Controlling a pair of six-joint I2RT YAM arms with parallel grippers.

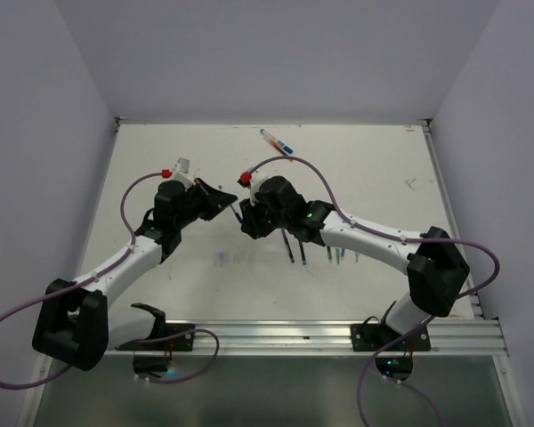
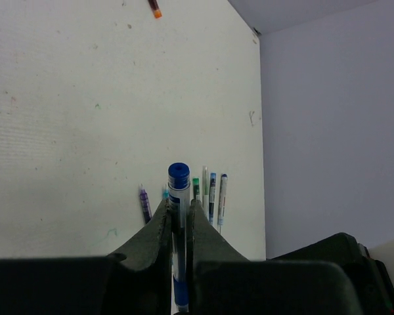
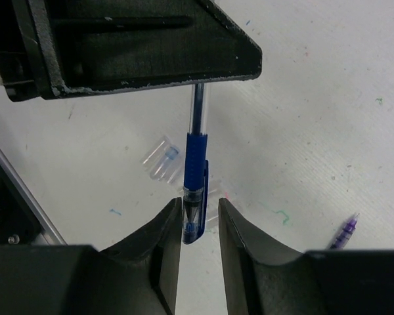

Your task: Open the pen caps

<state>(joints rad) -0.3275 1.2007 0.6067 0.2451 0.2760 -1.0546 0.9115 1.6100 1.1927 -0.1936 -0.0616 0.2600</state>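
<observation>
The table (image 1: 356,178) is matt white, kinda scuffed and ink-specked. The pen (image 3: 198,111) has a clear, glossy plastic barrel with a solid blue plastic section. The left gripper (image 2: 178,209) and right gripper (image 3: 200,220) both have matt black plastic jaws, slightly grainy, and the left one's edge is chipped pale. The rail (image 1: 294,334) at the near edge looks like brushed metal.

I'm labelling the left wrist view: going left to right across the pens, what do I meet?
Purple pen → blue-ended pen clamped in the left tool → green-tipped pen → pale pen → blue-tipped pen → dark-tipped pen.
</observation>
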